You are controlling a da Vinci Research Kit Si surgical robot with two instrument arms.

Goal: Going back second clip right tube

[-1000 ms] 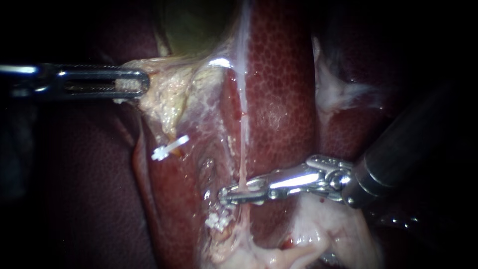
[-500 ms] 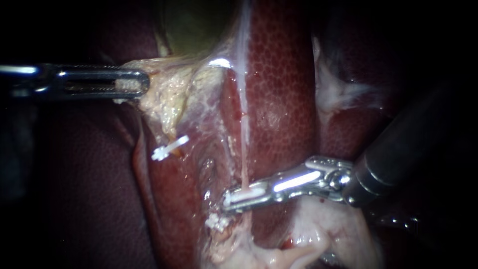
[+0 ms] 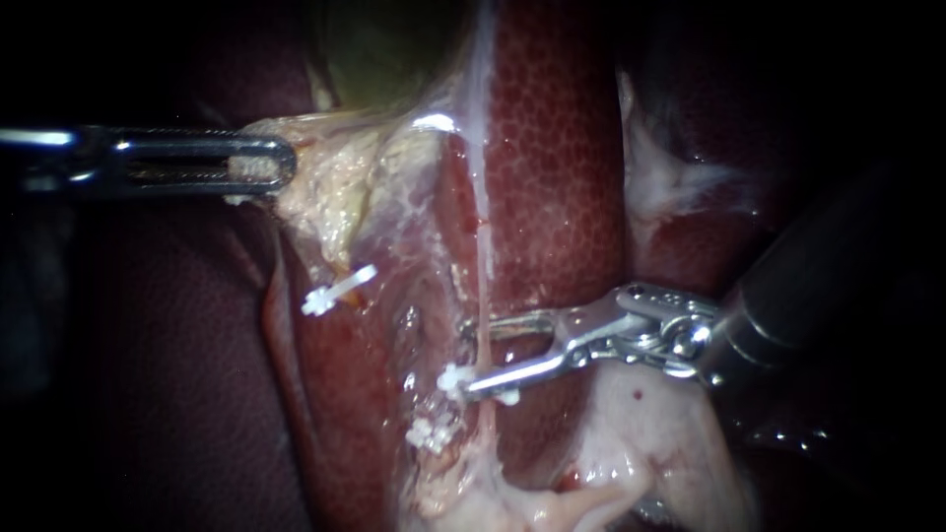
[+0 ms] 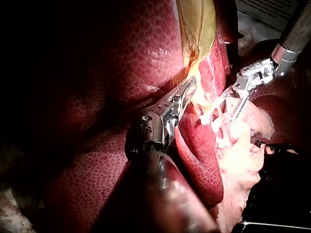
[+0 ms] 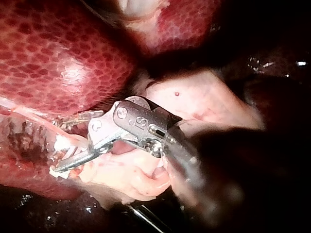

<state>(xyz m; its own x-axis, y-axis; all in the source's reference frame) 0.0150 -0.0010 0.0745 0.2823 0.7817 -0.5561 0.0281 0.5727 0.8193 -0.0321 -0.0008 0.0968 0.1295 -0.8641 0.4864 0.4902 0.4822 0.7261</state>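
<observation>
At lower centre of the endoscope view, the right instrument point(image 3: 473, 355) comes in from the right with its hand spread, the two jaws standing apart. The right tube point(image 3: 483, 256), a thin pale strand running down over the liver point(image 3: 552, 148), crosses the gap between them. A white clip point(image 3: 452, 378) sits on that tube, touching the tip of the lower jaw. A lower clip point(image 3: 431, 434) lies just beneath it. At upper left, the left instrument point(image 3: 281, 163) has its hand pinching pale tissue point(image 3: 330, 202) below the gallbladder point(image 3: 384, 49).
</observation>
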